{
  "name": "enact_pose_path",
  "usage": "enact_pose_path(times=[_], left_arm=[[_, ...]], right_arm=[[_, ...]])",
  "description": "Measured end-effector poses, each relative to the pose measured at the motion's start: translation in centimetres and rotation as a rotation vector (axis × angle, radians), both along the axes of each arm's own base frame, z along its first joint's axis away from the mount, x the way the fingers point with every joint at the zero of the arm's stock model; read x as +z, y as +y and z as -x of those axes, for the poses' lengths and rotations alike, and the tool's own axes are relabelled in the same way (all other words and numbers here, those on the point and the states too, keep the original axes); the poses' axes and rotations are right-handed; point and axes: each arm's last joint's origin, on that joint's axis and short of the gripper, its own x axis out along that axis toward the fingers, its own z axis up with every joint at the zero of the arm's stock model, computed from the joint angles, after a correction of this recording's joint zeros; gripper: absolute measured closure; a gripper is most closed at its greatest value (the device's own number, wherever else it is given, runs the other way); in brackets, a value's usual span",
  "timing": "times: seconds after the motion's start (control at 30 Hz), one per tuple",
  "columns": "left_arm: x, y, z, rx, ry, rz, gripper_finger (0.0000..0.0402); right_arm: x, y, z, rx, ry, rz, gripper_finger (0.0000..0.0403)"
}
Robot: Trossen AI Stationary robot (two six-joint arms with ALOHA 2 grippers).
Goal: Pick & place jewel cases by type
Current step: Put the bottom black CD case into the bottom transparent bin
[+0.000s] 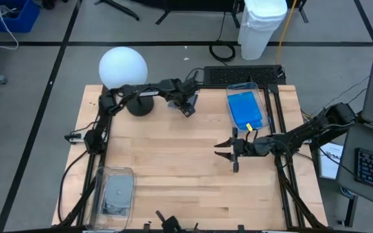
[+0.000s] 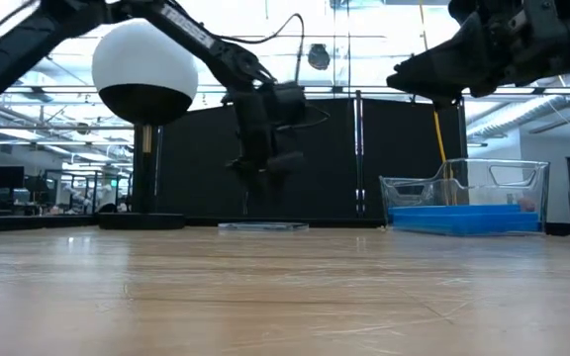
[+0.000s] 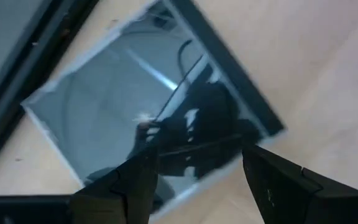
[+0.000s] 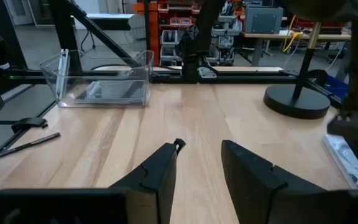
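Observation:
One dark grey squarish jewel case (image 3: pixel 135 99) lies flat on the table near its far edge (image 1: pixel 172 101) (image 2: pixel 262 226). My left gripper (image 3: pixel 197 168) (image 1: pixel 185 103) hovers over it, pointing down and open, one finger over each side of the case's edge. My right gripper (image 4: pixel 201 149) (image 1: pixel 220 149) is open and holds nothing, raised over the table's middle right. Blue cases (image 1: pixel 245 109) lie flat in a clear bin (image 1: pixel 264 103) at the far right. Dark grey cases (image 1: pixel 116 193) lie in a clear bin (image 1: pixel 98 194) at the near left.
A white globe lamp (image 1: pixel 123 66) on a black base (image 1: pixel 139 105) stands just left of my left gripper. The bare wooden table (image 1: pixel 173 162) stretches between the two bins. A black frame rail (image 3: pixel 17 56) runs close beside the grey case.

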Motion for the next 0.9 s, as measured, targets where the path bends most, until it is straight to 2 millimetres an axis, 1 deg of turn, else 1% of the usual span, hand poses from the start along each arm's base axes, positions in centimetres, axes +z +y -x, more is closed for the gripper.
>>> enact_pose_path(times=[0.13, 0.23, 0.43, 0.53, 0.63, 0.8, 0.9], left_arm=[[-0.6, 0.6, -0.8, 0.026, 0.045, -0.051, 0.0165], [-0.8, 0.9, -0.6, 0.055, 0.043, -0.032, 0.0165], [-1.2, 1.6, 0.3, 0.098, 0.018, 0.111, 0.0165], [-1.3, 1.7, 0.8, 0.133, 0.039, 0.145, 0.0165], [-1.4, 1.7, 1.3, 0.154, 0.06, 0.216, 0.0165], [-2.0, 1.4, 1.7, 0.153, 0.07, 0.37, 0.0165], [-3.0, 0.6, 1.3, 0.127, 0.071, 0.458, 0.0165]], right_arm=[[-0.1, 0.0, 0.0, 0.0, 0.012, 0.004, 0.0284], [-0.2, 0.0, 0.0, -0.001, 0.022, 0.003, 0.0284], [-0.2, 0.0, 0.0, -0.001, 0.019, -0.001, 0.0284], [-0.1, 0.0, 0.0, -0.001, 0.014, -0.003, 0.0284], [-0.1, 0.0, 0.0, -0.001, 0.01, -0.004, 0.0284], [0.0, 0.0, 0.0, -0.001, -0.001, -0.007, 0.0284], [0.0, 0.0, 0.0, -0.001, -0.002, -0.008, 0.0284]])
